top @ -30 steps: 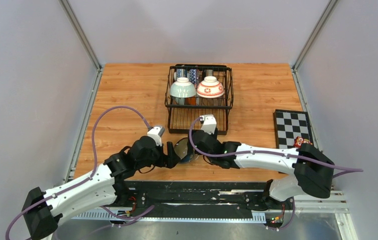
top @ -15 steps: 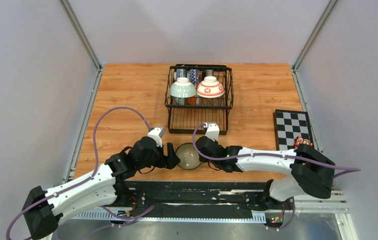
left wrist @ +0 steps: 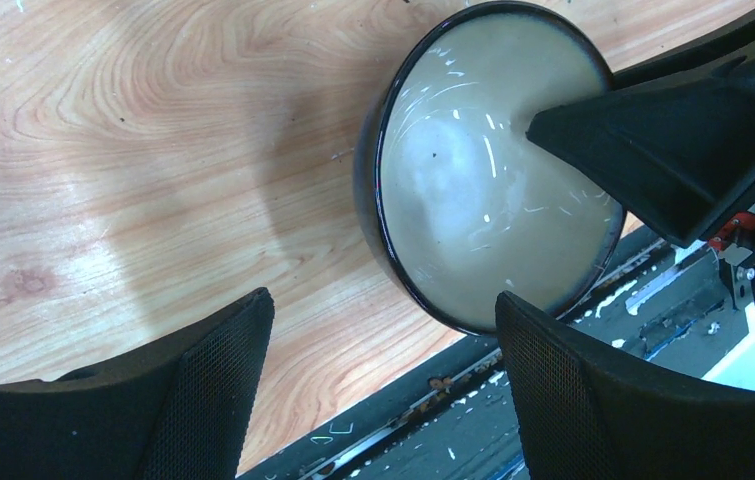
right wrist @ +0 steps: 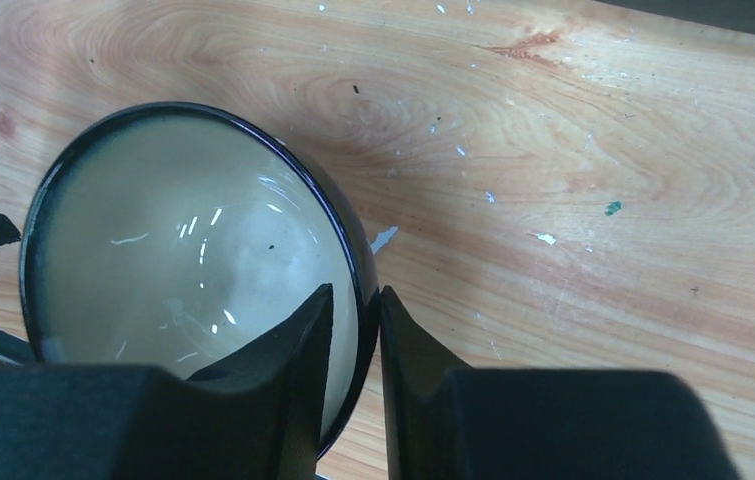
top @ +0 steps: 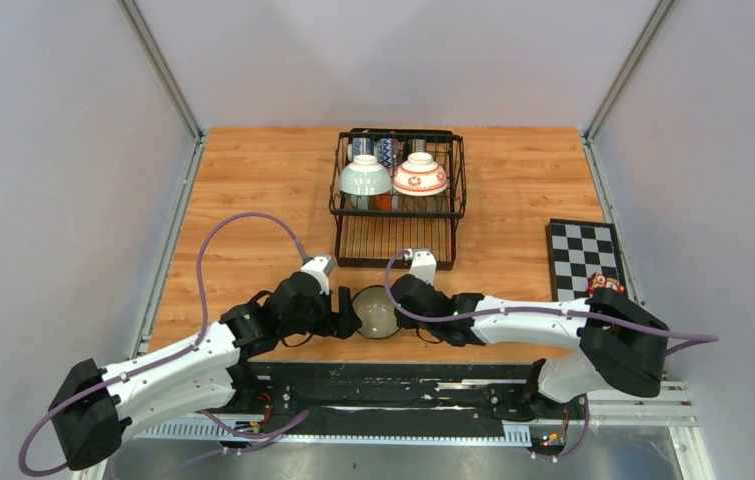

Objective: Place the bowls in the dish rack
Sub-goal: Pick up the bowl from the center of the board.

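A bowl (top: 375, 311), dark outside and pale cream inside, sits near the table's front edge between both grippers. My right gripper (right wrist: 356, 295) is shut on its rim, with one finger inside the bowl (right wrist: 173, 260) and the other outside. In the top view the right gripper (top: 398, 300) reaches it from the right. My left gripper (left wrist: 383, 310) stands open just short of the bowl (left wrist: 483, 200), touching nothing. The black wire dish rack (top: 398, 238) stands at the back centre and holds a pale green bowl (top: 365, 177) and a white-and-red bowl (top: 420, 175), both upside down.
A checkered board (top: 583, 255) lies at the right edge of the table, with a small red object (top: 603, 283) at its near corner. Blue-and-white pieces (top: 385, 150) stand at the back of the rack. The black base rail (top: 393, 385) runs just in front of the bowl.
My right gripper has closed on the bowl's rim. The bowl, dark and partly hidden a second ago, now shows its pale inside upward. The left arm lowered slightly, still open.
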